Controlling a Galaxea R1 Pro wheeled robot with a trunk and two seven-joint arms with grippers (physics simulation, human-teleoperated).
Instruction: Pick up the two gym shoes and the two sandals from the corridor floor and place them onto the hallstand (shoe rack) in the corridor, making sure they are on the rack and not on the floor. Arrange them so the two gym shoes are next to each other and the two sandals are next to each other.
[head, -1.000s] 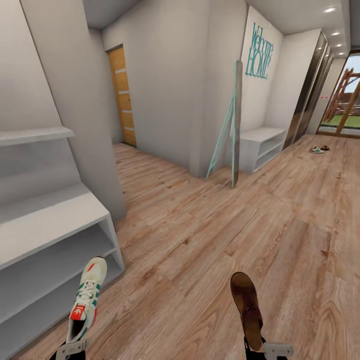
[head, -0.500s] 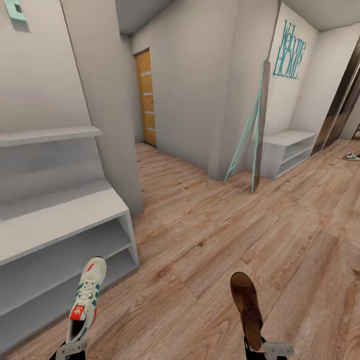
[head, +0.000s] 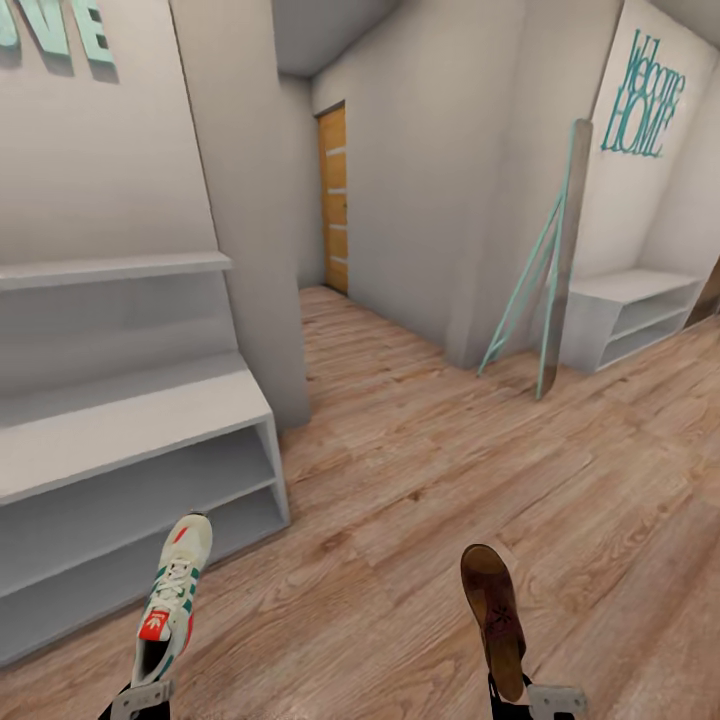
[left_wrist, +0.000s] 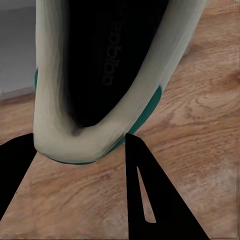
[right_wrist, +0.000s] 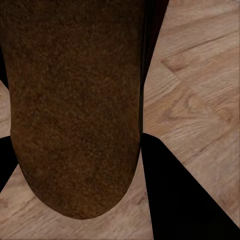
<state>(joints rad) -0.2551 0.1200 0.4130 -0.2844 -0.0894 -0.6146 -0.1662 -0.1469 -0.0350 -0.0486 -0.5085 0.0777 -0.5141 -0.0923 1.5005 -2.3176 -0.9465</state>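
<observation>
Two items are in hand, none racked yet; the left gripper (head: 140, 692) clamps a gym shoe (head: 172, 597), the right gripper (head: 540, 698) a sandal (head: 494, 617), both above the corridor floor (head: 420, 480); the hallstand (head: 130, 420) just left stands bare; placing remains.

Evenly and softly lit, no glare; faint shadows under shelves toward nine o'clock; wide-angle stretching at edges; close-ups slightly blurred.

The head view looks forward and down along the corridor floor (head: 420, 480), with the hallstand (head: 130, 440) at its left. Each wrist view looks along its pincer from very close, one at a gym shoe (left_wrist: 100, 75), one at a sandal (right_wrist: 75, 110); all three share the plank flooring.
</observation>
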